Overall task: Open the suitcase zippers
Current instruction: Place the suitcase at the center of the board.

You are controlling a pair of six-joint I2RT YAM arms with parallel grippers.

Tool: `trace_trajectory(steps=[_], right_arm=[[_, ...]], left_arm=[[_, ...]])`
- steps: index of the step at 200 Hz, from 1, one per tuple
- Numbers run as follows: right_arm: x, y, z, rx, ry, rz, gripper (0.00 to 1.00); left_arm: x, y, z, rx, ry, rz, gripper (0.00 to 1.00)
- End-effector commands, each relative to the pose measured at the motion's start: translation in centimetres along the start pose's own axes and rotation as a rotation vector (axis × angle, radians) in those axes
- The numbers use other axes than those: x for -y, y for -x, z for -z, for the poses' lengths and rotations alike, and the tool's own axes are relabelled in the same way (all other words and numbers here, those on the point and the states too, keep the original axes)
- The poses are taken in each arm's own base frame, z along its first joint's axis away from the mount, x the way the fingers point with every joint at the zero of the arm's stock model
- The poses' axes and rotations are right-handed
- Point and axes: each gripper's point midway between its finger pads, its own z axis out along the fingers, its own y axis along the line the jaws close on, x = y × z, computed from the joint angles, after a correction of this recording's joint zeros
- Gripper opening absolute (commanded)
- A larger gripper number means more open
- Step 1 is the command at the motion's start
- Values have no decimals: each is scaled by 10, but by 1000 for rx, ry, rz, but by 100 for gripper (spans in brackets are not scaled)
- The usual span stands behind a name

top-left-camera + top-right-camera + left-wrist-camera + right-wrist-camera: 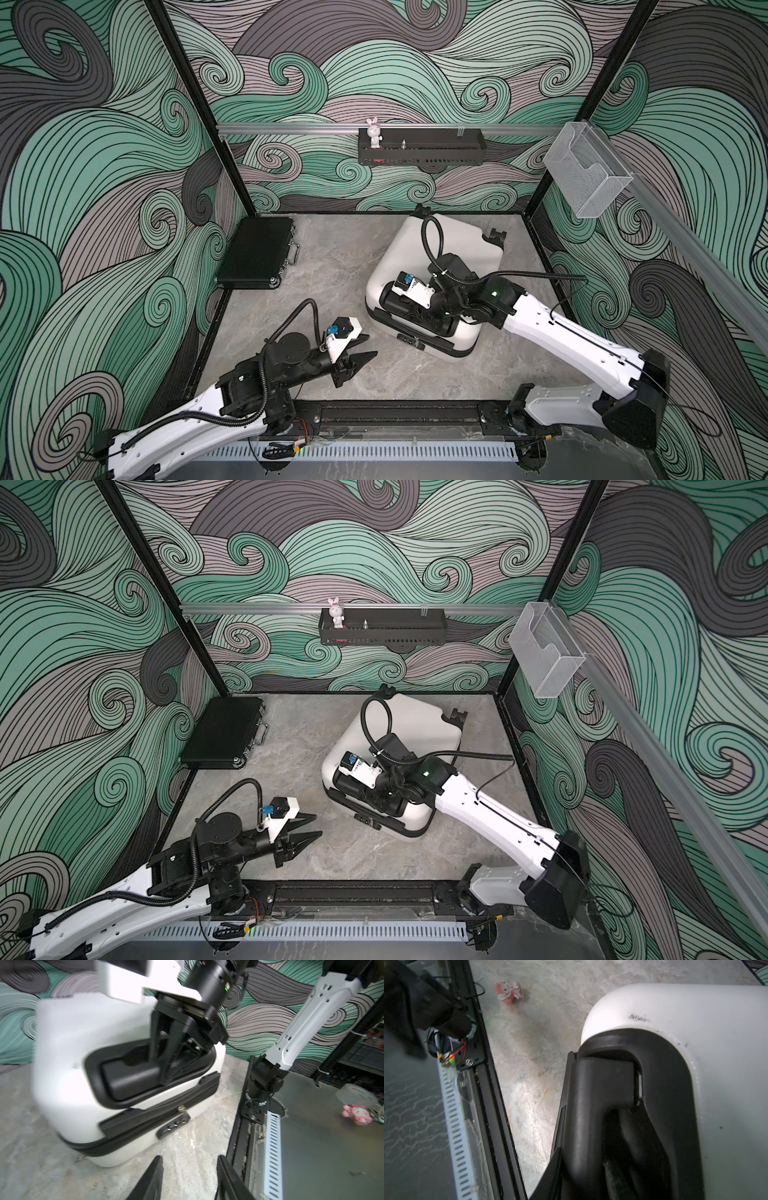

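left claw (371,345) apart, beside suitcase (449,241) | right claw (161,1068) clamped on handle (591,1105), arm (561,328) over shell | briefcase (255,253) well apart

Both top views are bright and sharp. The wrist views are blurry, and the white suitcase (68,1047) glares.

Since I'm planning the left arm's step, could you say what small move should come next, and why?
Probably ease the open left gripper toward the zipper pulls on the suitcase: it hangs short of them, while the right gripper holds the handle.
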Motion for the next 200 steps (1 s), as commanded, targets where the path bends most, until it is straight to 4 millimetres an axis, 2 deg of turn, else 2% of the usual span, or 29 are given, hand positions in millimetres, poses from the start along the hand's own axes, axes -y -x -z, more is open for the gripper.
trace_trajectory(steps=[1, 27, 53, 84, 98, 110, 123, 136, 158, 183, 200], right_arm=[[-42, 50, 32, 268, 173, 365, 0], [-54, 48, 28, 274, 262, 449, 0], [-66, 48, 24, 273, 358, 504, 0], [-62, 51, 12, 252, 364, 526, 0], [-52, 55, 8, 247, 309, 496, 25], [-44, 59, 9, 265, 245, 465, 43], [-38, 62, 17, 305, 183, 424, 54], [-35, 61, 28, 339, 134, 387, 60], [-26, 53, 50, 378, 14, 306, 62], [-9, 26, 72, 393, -165, 139, 63], [-3, 0, 82, 386, -247, 43, 63]], left_arm=[[-13, 0, 19, -54, 84, -90, 51], [-12, 2, 25, -121, 80, -163, 53], [-6, 1, 21, -206, 39, -191, 54], [5, -2, 14, -253, -29, -184, 56], [4, 0, 9, -269, -24, -193, 56], [-1, 2, 5, -295, 7, -202, 56], [-6, 6, 2, -329, 31, -220, 57], [-7, 10, -2, -367, 37, -240, 57], [-7, 17, -11, -435, 36, -251, 57], [-1, 25, -26, -521, 1, -226, 57], [2, 24, -37, -606, -12, -195, 57]])
